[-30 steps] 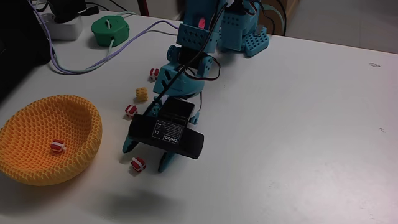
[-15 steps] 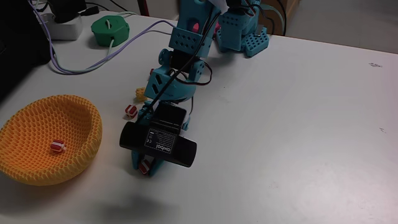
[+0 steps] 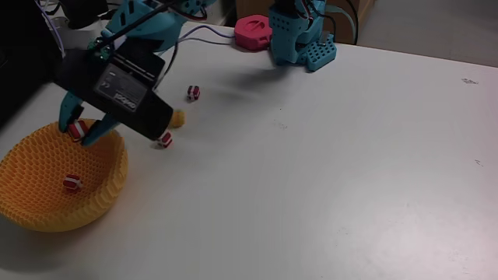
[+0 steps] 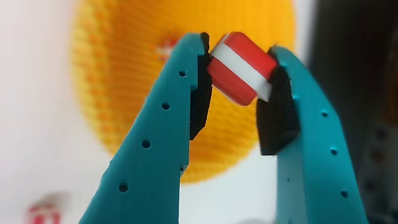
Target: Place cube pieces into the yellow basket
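Observation:
My teal gripper (image 3: pixel 77 131) is shut on a red-and-white striped cube piece (image 3: pixel 75 130), held just above the far rim of the yellow basket (image 3: pixel 47 206) at the left of the fixed view. In the wrist view the cube piece (image 4: pixel 241 68) sits pinched between the two black pads, gripper (image 4: pixel 239 74), with the yellow basket (image 4: pixel 124 87) blurred behind it. One striped cube piece (image 3: pixel 71 183) lies inside the basket. On the table lie two more striped cube pieces (image 3: pixel 164 140) (image 3: pixel 192 93) and a yellow one (image 3: pixel 177 119), partly hidden by the arm.
A pink disc (image 3: pixel 252 31) and the arm's blue base (image 3: pixel 299 35) stand at the table's far edge. Cables (image 3: pixel 204 34) run along the back left. A blurred striped cube (image 4: pixel 43 211) shows at the wrist view's lower left. Bare white table (image 3: pixel 350 171) stretches right.
The arm swung left and lifted, carrying the striped cube from the table to the right of the basket up over the basket's rim. The pink disc is now uncovered.

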`<state>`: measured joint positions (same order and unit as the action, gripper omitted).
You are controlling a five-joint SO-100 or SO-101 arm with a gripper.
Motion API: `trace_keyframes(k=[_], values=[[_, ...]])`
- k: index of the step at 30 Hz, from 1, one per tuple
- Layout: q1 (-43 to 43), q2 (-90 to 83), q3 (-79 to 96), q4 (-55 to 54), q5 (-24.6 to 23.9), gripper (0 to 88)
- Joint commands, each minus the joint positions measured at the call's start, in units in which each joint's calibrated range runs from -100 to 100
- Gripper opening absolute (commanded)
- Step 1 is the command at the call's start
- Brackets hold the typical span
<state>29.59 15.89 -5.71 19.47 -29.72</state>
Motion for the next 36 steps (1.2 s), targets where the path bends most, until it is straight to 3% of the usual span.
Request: trace_keyframes(k=[1, 8, 13, 16, 20, 26, 31, 36], values=[[2.09, 0.4, -2.33, -2.96, 1.56, 47.3], [2.28, -3.01, -1.27, 5.03, 4.79, 52.3], [0.88, -16.55, -0.59, 33.27, 7.96, 53.3], [-0.42, -26.3, 6.73, 44.91, 6.98, 53.6], [-2.66, -34.16, 17.8, 53.86, 1.32, 50.9], [-4.24, -34.16, 28.29, 50.65, -8.99, 42.8], [-1.54, -32.93, 41.1, 28.4, -10.45, 40.0], [0.51, -28.58, 46.11, 14.5, -9.43, 38.1]])
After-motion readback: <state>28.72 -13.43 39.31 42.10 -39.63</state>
